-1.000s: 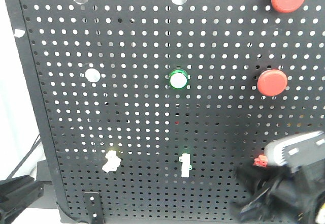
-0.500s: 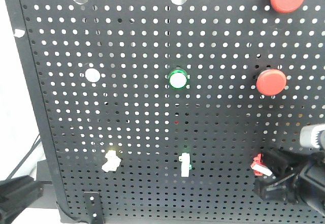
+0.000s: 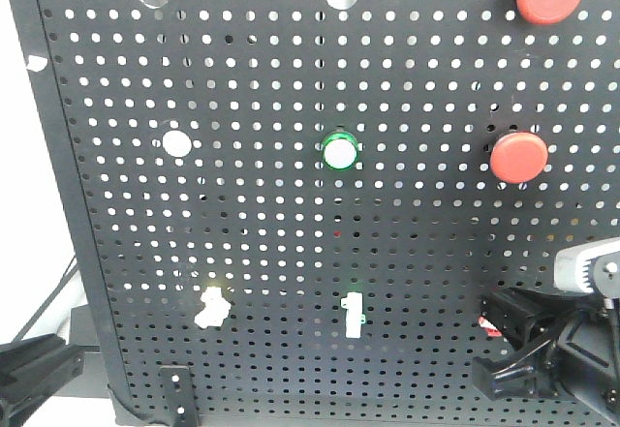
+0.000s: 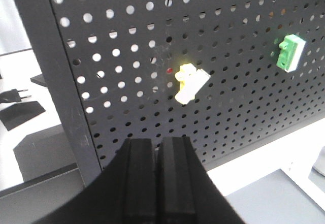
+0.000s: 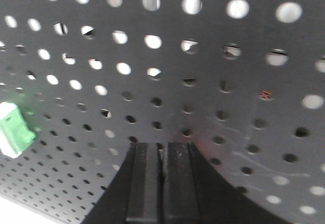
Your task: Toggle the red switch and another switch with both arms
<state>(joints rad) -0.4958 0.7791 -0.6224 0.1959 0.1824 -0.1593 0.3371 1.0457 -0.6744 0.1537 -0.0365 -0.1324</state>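
**Switch board, front and wrist views.** The red switch [image 3: 488, 324] is seen low on the right of a black pegboard [image 3: 291, 78]. It is reduced to a thin sliver of red beside the black right claw [image 5: 163, 148], which is placed directly in front of it. Its white lever can only partly be made out.

In the right wrist view the switch is hidden altogether. Only a faint reddish tint is seen on the board just above the claw's fingers, which are closed together with nothing between them.

The pale yellow switch [image 4: 190, 82] is mounted low on the left of the board. Its whitish lever is tilted, and a faint yellow glow is seen just above it. The left claw [image 4: 157, 145] is pictured below that switch and apart from it, its fingers closed together and empty.

In the front view only a corner of the left arm [image 3: 29, 379] is caught at the bottom left edge. The right arm [image 3: 581, 350] is cut off by the right edge of the frame. A green-based toggle [image 3: 354, 315] is set between the two switches, and a round red button [image 3: 518, 156] is fixed higher up, above the red switch.
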